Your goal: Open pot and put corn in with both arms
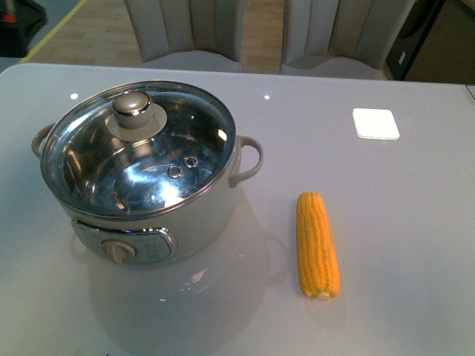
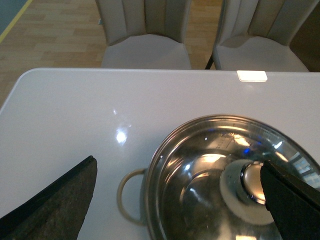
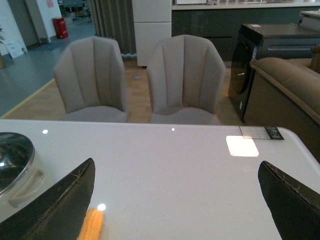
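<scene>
The white pot [image 1: 208, 215] stands on the left of the table, its glass lid [image 1: 148, 159] resting on it with a silver knob [image 1: 132, 108]. To its right the yellow corn [image 1: 318, 245] lies on the table, pointing away from me. My left gripper shows in the top left corner of the front view. My left gripper [image 2: 177, 163] hangs open off the left side of the lid [image 2: 200, 175], and in its view the knob [image 2: 252, 182] shows beside one finger [image 2: 292, 200]. My right gripper [image 3: 176, 164] is open over bare table, with the corn's tip [image 3: 92, 225] beside one finger [image 3: 55, 205] and the pot [image 3: 22, 187] further off.
A small white square of reflected light shows on the far right of the table. Two grey chairs [image 3: 90, 75] [image 3: 185, 75] stand behind the far edge. One loop handle of the pot [image 2: 120, 196] sticks out toward the table's left side.
</scene>
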Robot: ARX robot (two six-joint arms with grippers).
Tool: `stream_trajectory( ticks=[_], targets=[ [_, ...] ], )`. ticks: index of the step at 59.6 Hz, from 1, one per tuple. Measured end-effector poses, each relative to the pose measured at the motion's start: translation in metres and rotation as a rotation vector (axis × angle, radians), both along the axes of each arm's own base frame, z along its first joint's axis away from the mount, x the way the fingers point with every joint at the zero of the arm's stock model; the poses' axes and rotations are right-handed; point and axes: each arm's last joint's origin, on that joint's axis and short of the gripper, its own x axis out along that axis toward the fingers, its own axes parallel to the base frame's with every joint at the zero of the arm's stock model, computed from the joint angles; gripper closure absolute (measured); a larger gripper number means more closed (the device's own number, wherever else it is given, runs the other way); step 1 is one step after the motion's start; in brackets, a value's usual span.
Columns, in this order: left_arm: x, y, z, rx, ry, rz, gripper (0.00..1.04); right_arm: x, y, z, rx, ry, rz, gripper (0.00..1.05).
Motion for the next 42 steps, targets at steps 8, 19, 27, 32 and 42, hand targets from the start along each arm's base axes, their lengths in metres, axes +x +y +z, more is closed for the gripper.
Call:
stream_trajectory(
  ticks=[8, 19, 27, 32, 42],
  targets=[
    [0.024, -0.024, -0.011, -0.009, -0.012, -0.042, 0.07, 0.000, 0.000, 0.000, 0.000, 0.000, 0.000, 0.09],
    [0.034, -0.058, -0.035, 0.010, -0.017, -0.102, 0.07, 0.000, 0.000, 0.000, 0.000, 0.000, 0.000, 0.09],
    [0.036, -0.071, -0.053, 0.006, -0.009, -0.097, 0.07, 0.000, 0.000, 0.000, 0.000, 0.000, 0.000, 0.09],
    [0.037, -0.073, -0.061, -0.005, -0.013, -0.073, 0.07, 0.000, 0.000, 0.000, 0.000, 0.000, 0.000, 0.09],
    [0.039, -0.076, -0.077, -0.012, -0.015, -0.036, 0.07, 0.000, 0.000, 0.000, 0.000, 0.000, 0.000, 0.09]
  ],
)
